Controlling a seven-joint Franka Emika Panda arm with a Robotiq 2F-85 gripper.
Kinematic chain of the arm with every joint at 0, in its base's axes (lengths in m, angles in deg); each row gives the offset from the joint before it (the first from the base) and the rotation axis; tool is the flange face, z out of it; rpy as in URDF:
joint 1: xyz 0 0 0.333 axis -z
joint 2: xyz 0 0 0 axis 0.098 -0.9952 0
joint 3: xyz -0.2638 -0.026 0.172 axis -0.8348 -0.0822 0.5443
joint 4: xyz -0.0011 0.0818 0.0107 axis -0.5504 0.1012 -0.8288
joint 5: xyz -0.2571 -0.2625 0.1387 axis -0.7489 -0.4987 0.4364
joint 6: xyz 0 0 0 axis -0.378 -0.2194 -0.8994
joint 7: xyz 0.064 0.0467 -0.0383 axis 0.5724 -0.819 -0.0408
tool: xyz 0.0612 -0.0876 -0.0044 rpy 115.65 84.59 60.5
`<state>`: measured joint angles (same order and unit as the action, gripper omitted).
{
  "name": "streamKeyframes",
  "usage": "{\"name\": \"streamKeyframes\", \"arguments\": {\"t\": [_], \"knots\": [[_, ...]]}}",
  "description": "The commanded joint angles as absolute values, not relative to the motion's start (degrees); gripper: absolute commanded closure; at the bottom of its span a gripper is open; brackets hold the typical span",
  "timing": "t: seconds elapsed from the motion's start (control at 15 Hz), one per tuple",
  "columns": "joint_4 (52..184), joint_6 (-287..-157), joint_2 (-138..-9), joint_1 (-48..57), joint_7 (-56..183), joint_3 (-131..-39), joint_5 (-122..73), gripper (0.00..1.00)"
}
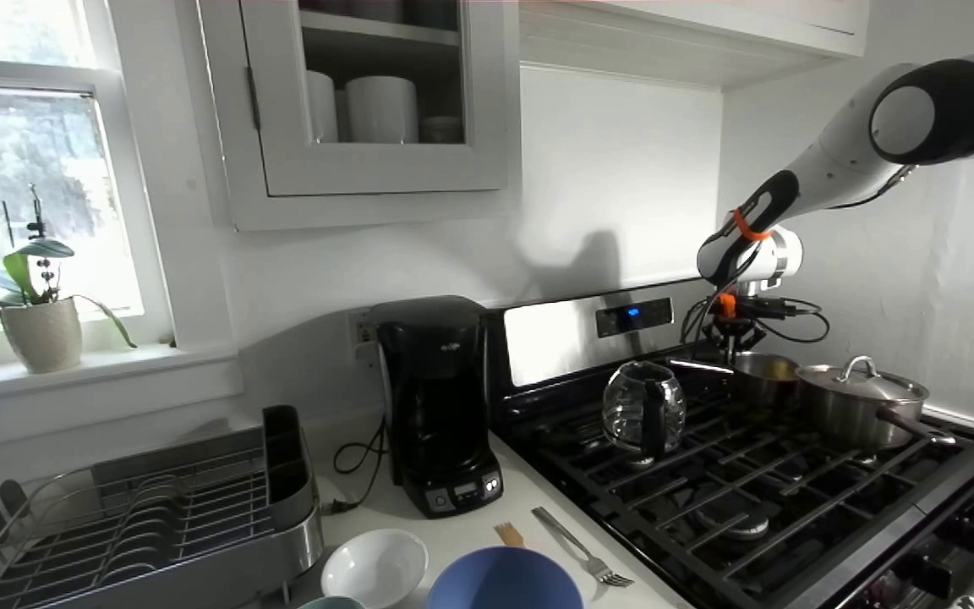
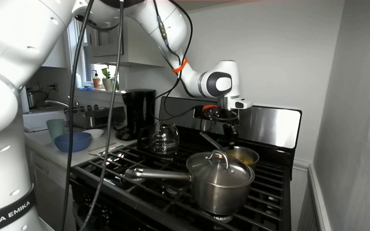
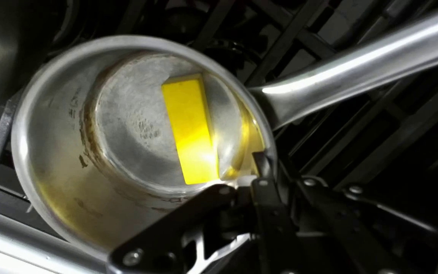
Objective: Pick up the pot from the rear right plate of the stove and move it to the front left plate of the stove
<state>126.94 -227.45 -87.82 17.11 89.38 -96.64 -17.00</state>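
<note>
Up at the back of the stove [image 1: 741, 474], on the rear right plate [image 2: 271, 170], is where the pot [image 3: 139, 118] sits, upright and tucked just behind the big lidded pot [image 2: 220, 197]. The gripper [image 3: 273, 163] has its jaws clamped on the pot's wall at the rim: one finger reaches down inside, its partner is outside, and the metal is pinched between them, pretty close to where the handle [image 3: 356, 72] joins. So the jaws are right at the edge, with most of the pot off to one side of them, and a yellow block [image 3: 190, 129] lies on its floor near the inside finger. The front left plate [image 1: 741, 524] is well apart from all that. As for writing, the black band [image 2: 5, 210] round the foot of the arm [image 2: 18, 41] reads "ANKA EMIKA", with the start running off the edge of the view. The coffee maker [image 1: 436, 389] has a small pale logo, too blurry for me to swear to, and the stove's display [image 1: 633, 312] glows blue, but the characters are too tiny to read.
</note>
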Motion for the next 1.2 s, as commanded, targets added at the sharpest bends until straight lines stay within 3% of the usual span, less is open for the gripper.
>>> {"name": "streamKeyframes", "arguments": {"t": [0.0, 0.67, 1.13], "knots": [[125.80, -223.34, -85.87, 15.71, 90.76, -97.44, -16.81, 0.95], [122.43, -215.09, -84.40, 15.14, 91.80, -97.32, -17.58, 0.96], [122.13, -216.43, -86.61, 16.34, 89.90, -95.69, -15.15, 0.96]]}}
